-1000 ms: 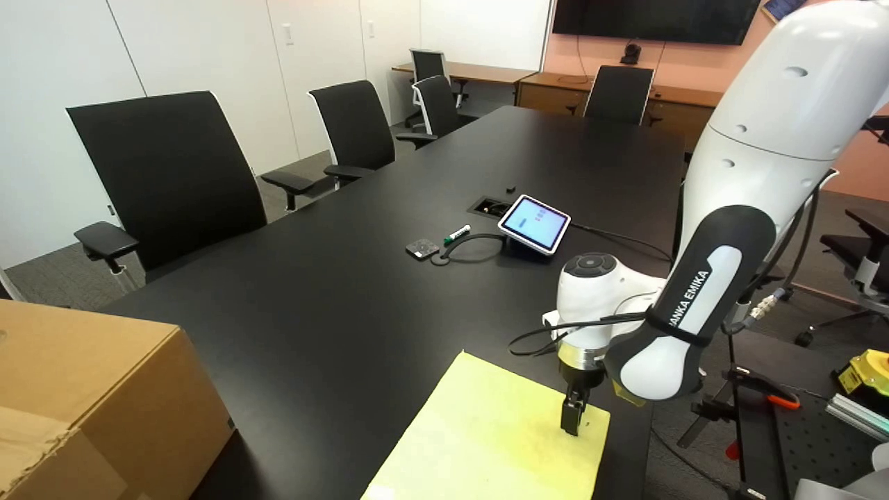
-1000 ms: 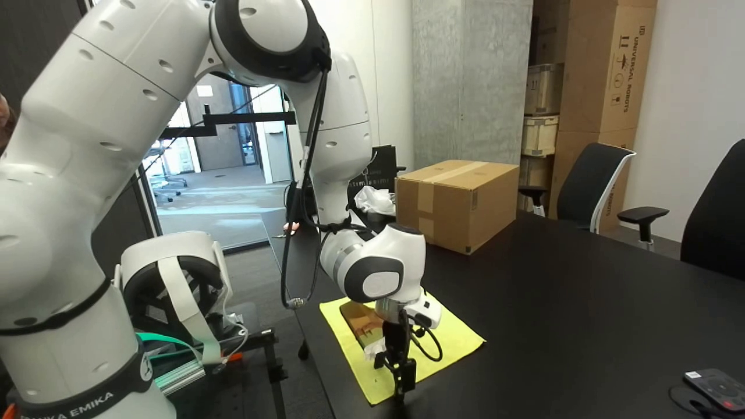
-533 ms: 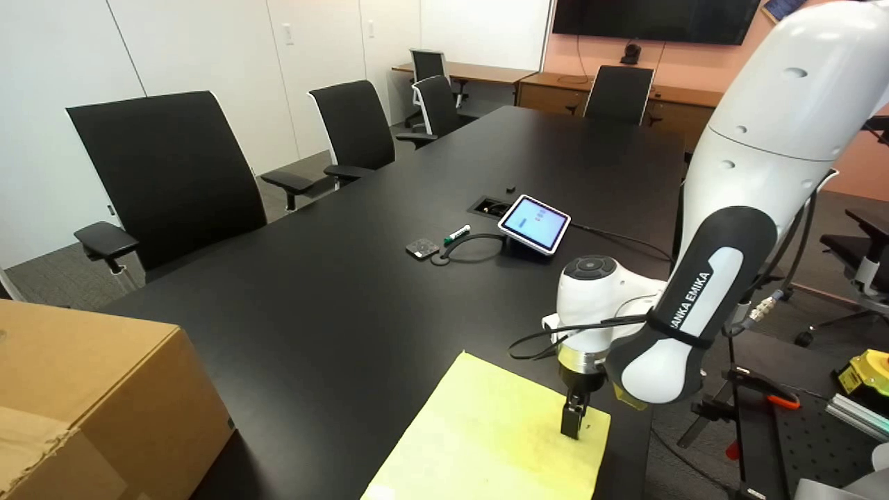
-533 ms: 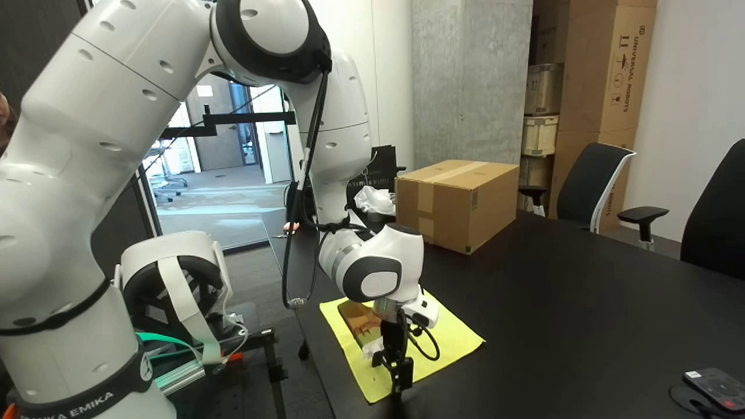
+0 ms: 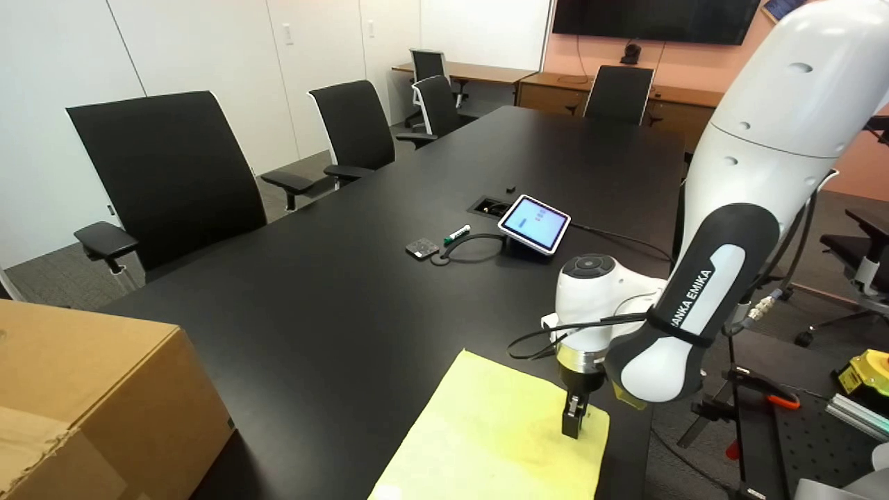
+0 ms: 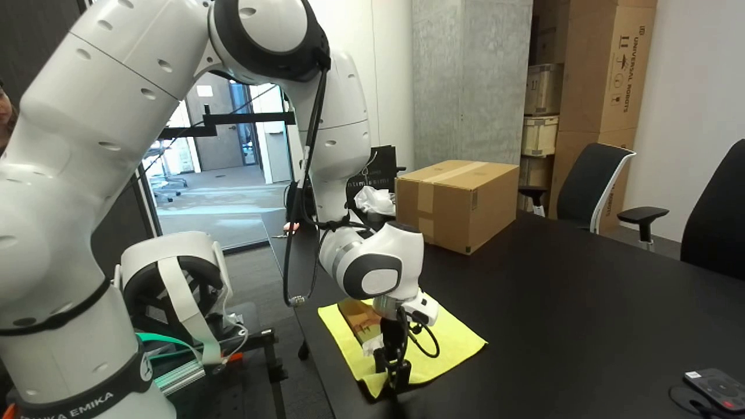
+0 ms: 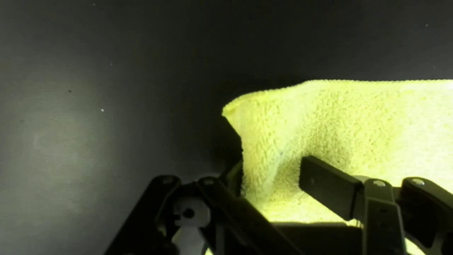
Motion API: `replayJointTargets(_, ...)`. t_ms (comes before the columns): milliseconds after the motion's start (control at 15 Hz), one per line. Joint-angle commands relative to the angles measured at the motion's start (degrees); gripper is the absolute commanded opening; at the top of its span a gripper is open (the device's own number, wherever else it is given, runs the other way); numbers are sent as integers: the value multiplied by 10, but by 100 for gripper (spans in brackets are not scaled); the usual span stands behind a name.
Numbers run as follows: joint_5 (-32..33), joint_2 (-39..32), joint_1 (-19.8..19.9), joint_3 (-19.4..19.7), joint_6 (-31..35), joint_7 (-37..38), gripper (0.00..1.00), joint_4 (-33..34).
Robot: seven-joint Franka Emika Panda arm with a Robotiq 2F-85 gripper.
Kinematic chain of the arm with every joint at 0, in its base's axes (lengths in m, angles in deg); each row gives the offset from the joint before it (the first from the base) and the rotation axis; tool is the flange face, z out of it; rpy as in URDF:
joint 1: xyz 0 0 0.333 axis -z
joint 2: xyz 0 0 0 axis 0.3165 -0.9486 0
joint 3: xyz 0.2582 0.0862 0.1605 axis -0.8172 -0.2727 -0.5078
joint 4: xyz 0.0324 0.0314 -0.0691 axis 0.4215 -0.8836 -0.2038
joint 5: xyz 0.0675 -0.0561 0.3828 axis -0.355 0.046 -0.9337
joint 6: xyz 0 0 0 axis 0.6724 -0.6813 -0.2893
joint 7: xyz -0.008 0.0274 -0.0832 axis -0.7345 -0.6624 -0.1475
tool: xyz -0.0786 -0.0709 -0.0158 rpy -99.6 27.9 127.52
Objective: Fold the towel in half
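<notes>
The towel [image 5: 479,437] lies spread on the table [image 5: 333,333], and near one corner its edge is curled up. There the gripper [image 7: 270,173] is down — its two fingers [image 7: 327,187] stand apart, one beyond the edge, the other over the towel, with some of it between them. In both exterior views, a box [image 6: 454,203] stands apart on the table.

Towel [image 6: 454,340] edge at jaws now bunched and curled up; lay flat earlier
</notes>
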Motion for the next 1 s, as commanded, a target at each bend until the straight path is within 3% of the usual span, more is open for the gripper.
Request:
replayJointTargets(0, 2, 0, -8, -1, -27, 9, 12, 5)
replayJointTargets(200, 6, 10, -16, 6, -48, 13, 0, 4)
replayJointTargets(933, -2, 30, 4, -6, -132, 9, 0, 68)
